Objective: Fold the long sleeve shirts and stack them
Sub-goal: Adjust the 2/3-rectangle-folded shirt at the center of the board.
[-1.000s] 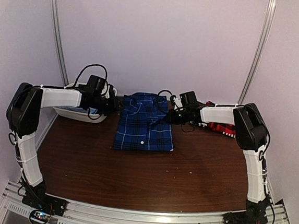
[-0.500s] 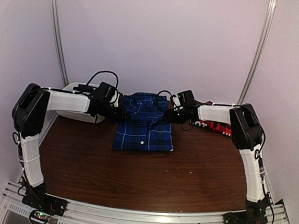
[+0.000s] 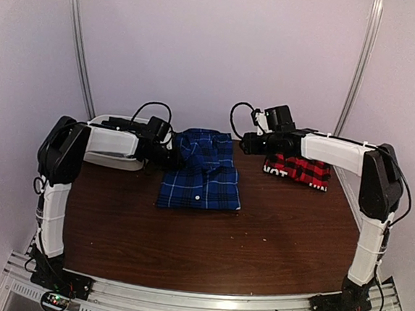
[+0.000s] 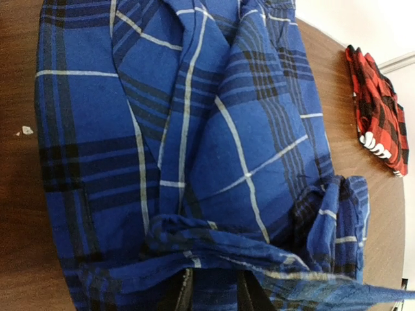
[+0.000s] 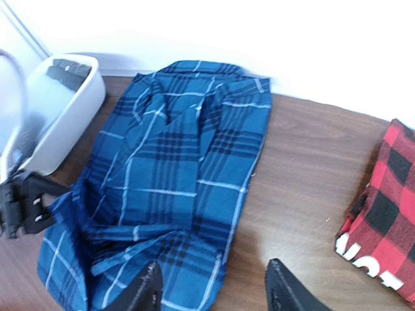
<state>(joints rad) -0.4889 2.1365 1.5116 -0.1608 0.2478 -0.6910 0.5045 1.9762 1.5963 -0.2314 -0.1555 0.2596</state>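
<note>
The dark blue plaid shirt (image 3: 202, 171) lies folded at the back middle of the table; it fills the left wrist view (image 4: 194, 129) and shows in the right wrist view (image 5: 188, 168). My left gripper (image 3: 173, 155) is at its left edge, and its fingers (image 4: 185, 291) are closed on a bunched fold of the cloth. The red-and-black check shirt (image 3: 297, 169) lies folded at the back right (image 5: 389, 220). My right gripper (image 3: 249, 141) is open and empty, raised above the blue shirt's right edge (image 5: 214, 291).
A white bin (image 3: 109, 163) holding light blue and black cloth stands at the back left, behind my left arm. The wall is close behind the shirts. A few crumbs lie on the brown table (image 3: 206, 250).
My left gripper moved right from the bin to the blue shirt's left edge. My right gripper lifted off the shirt's right edge and rose, uncovering the red shirt.
</note>
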